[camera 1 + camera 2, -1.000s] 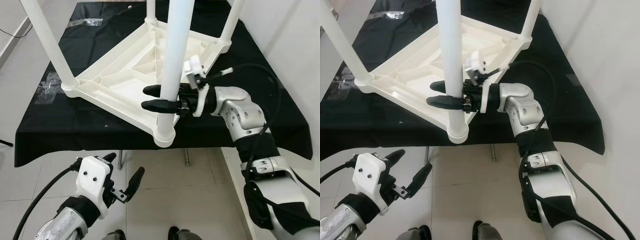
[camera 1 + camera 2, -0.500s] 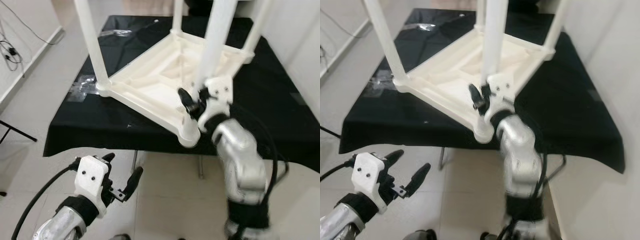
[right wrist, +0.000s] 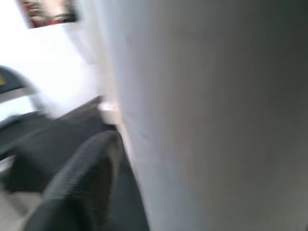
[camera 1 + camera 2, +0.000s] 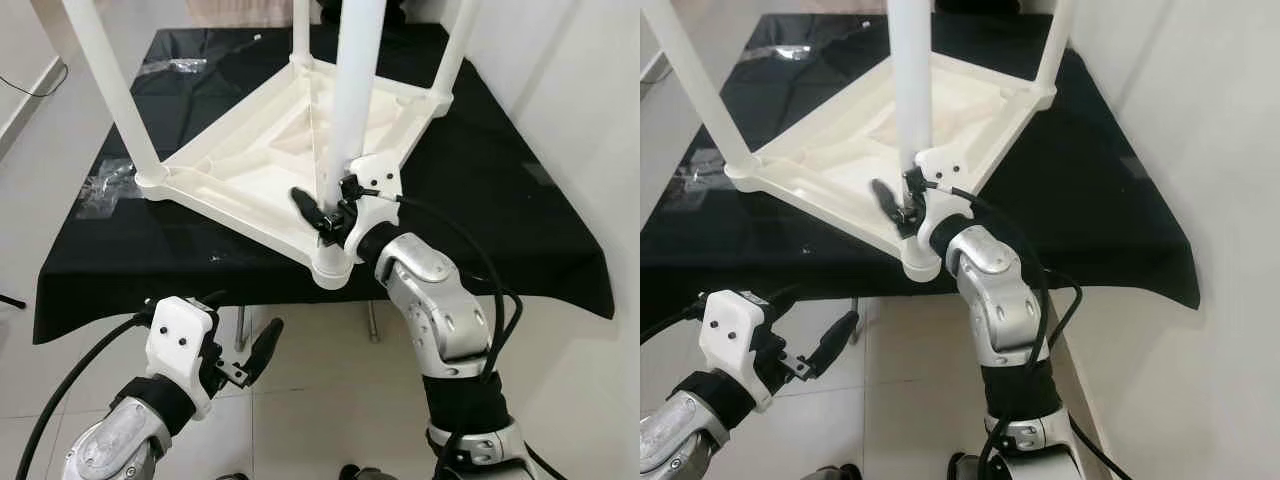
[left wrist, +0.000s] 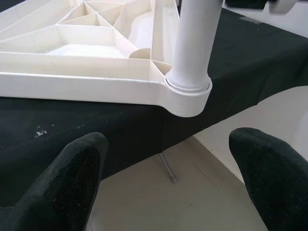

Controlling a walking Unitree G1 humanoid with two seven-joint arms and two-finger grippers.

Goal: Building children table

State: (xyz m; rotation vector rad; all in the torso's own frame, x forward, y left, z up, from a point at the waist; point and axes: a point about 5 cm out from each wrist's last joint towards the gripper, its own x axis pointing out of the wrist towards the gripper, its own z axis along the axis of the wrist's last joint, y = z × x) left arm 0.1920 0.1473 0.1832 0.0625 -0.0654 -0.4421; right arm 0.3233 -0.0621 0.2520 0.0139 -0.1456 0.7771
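Eye views: nearly built, by the look of it — white plastic children table (image 4: 270, 150) upside down on the black-clothed tabletop (image 4: 520, 200), four legs standing in their corner sockets; likely just seating the near leg (image 4: 345, 110) and flipping left. Right gripper (image 4: 325, 215) open around that leg low down. Left gripper (image 4: 235, 350) below the edge, jaws spread, holding nothing. Left wrist view: ribbed underside, leg seated in its socket. Right wrist view: blurred white leg close against one black finger (image 3: 77, 187).

Bright even daylight; right wrist view blurred.
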